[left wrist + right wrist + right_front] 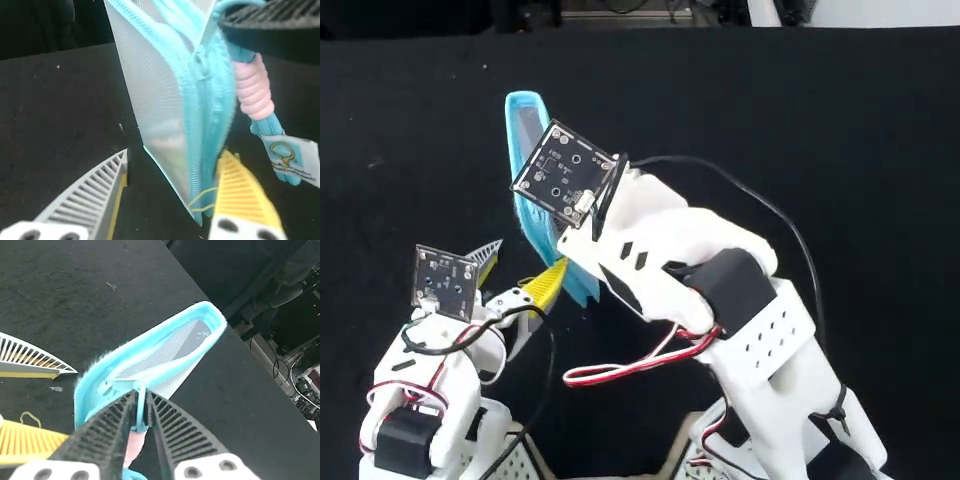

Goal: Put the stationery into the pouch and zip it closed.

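the blue mesh pouch (524, 112) hangs edge-down above the black table (820, 120) — right gripper (141, 396) pinched tight on its zipper pull (141, 415), left gripper (175, 155) spread wide astride the pouch's near corner.

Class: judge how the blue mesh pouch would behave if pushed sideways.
The pouch probably swings easily: it hangs from the right gripper. Its mesh walls look floppy and light, and it may fall if the right gripper lets go.
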Tool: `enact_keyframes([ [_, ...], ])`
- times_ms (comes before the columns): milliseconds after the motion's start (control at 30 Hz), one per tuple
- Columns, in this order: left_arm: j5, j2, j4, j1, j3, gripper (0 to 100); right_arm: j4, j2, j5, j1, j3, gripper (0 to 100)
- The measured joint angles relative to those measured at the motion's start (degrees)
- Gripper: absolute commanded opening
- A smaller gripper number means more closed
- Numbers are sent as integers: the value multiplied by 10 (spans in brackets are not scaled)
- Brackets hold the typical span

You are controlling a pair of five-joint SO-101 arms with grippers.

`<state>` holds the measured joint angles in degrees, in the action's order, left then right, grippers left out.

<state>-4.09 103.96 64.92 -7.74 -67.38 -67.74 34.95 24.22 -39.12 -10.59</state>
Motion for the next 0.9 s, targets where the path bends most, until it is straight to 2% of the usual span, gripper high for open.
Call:
enact_keyframes([
  [133,-4,0,-4,-32,0,233,0,-1,0,0,0,11],
  [233,4,0,-37,-53,-7,233,0,-1,0,0,0,11],
  [333,5,0,-75,-52,-35,233,0,-1,0,0,0,11],
  [467,7,0,-86,-40,-53,226,0,-1,0,0,0,11],
  [533,7,0,-86,-40,-53,197,0,-1,0,0,0,11],
  [700,7,-6,-76,-40,-35,45,0,-1,0,0,0,11],
  [833,3,-6,-62,-40,-8,30,0,-1,0,0,0,11],
  [900,-23,-7,-61,-40,-4,30,-4,0,0,0,-2,11],
])
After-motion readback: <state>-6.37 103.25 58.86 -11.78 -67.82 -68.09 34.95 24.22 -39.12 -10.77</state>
